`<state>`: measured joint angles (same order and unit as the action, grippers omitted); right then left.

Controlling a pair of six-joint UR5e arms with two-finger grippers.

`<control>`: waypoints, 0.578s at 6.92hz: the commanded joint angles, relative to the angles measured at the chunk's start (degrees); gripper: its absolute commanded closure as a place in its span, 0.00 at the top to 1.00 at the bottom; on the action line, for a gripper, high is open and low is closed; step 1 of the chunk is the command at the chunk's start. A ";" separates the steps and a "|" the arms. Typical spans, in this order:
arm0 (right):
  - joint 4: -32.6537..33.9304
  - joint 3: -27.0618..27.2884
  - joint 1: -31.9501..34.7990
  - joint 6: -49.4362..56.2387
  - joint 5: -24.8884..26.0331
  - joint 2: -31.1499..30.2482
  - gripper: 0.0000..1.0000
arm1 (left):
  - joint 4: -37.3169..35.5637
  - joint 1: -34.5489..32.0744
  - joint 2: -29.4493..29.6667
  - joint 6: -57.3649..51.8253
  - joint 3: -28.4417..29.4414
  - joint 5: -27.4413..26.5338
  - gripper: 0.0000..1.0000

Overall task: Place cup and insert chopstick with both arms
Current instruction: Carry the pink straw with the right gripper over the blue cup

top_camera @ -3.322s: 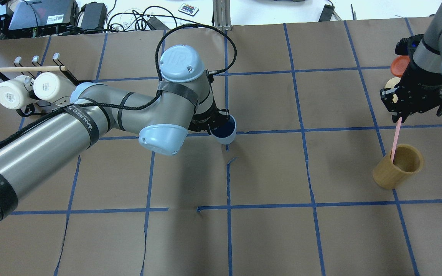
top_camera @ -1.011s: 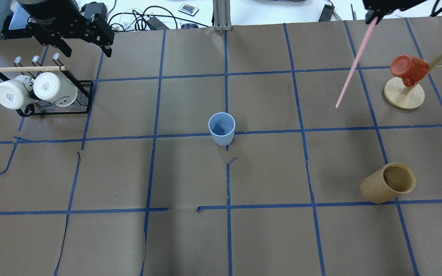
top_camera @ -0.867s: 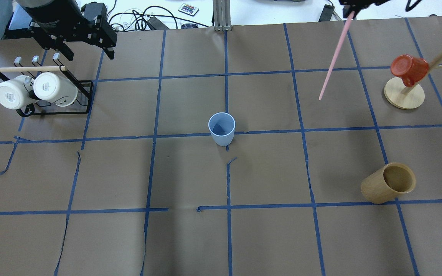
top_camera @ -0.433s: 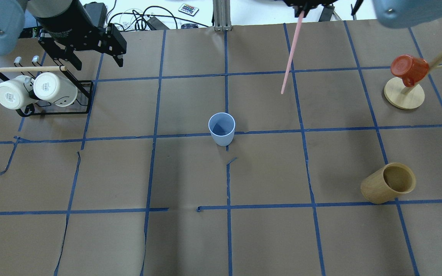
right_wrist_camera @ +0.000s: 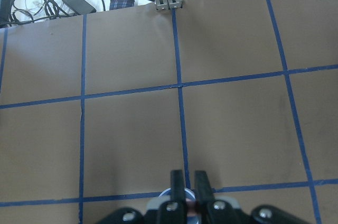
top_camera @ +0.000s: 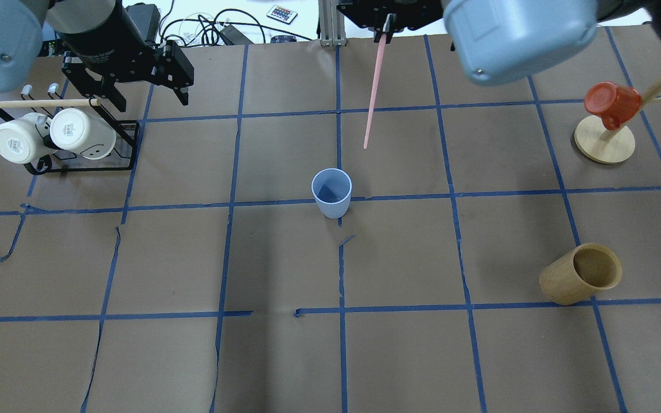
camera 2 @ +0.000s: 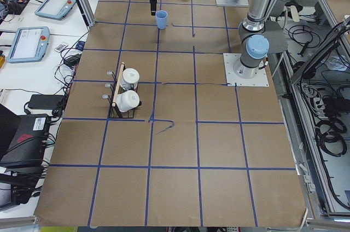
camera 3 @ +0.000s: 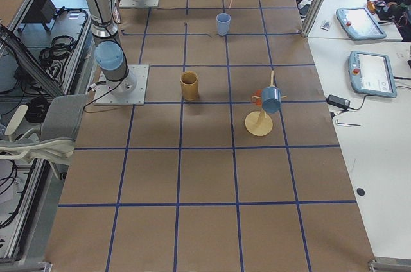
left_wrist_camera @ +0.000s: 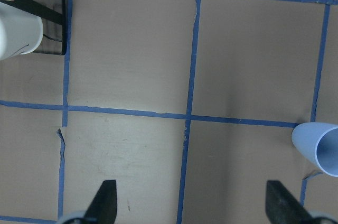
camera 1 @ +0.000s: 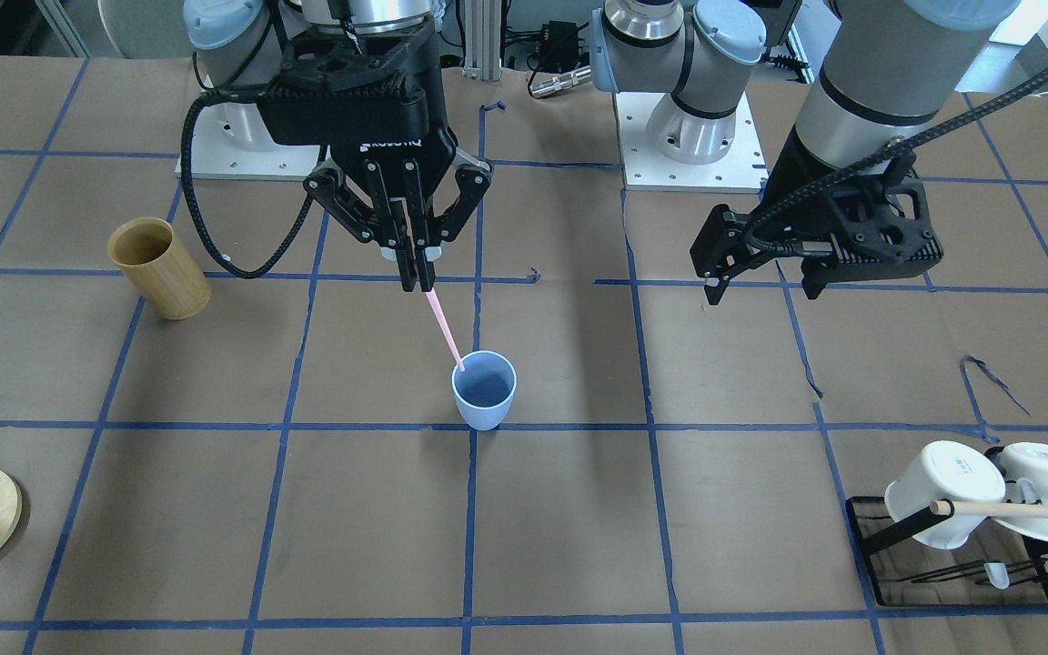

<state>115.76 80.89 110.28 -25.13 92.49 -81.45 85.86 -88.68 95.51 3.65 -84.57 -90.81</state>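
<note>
Mugs [camera 1: 942, 496], two white ones, hang on a black rack [camera 1: 892, 529] out at the counter's [top_camera: 284, 361] end on the robot's left. At the other end a red mug [top_camera: 611, 106] hangs on a wooden stand [top_camera: 604, 143], and a tan bamboo cup [top_camera: 580, 274] stands nearer the robot. All of these are well apart from the cup [top_camera: 331, 192], which stands upright in the middle of the counter, beside a blue tape line. Looking in, I see only the bottoms of both cups. The right gripper [camera 1: 415, 273] has its fingers pressed together on the top of the chopstick [camera 1: 444, 332]. The stick hangs tilted, its low tip in the air close to the cup's rim, not inside. The left gripper [camera 1: 760, 289] hovers off to the side over the brown paper, fingers spread wide, holding nothing.
</note>
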 commanded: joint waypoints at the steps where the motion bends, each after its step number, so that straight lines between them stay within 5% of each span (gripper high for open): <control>1: 3.85 3.21 2.30 -2.27 0.23 0.93 0.00 | 0.10 0.00 0.02 0.04 -0.07 0.02 1.00; 4: 4.92 4.62 2.39 -2.11 1.99 1.55 0.00 | 0.10 -0.09 0.03 0.22 -0.07 0.11 1.00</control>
<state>120.43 84.96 112.62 -27.30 93.82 -80.22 85.95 -88.75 95.53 3.79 -84.64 -90.74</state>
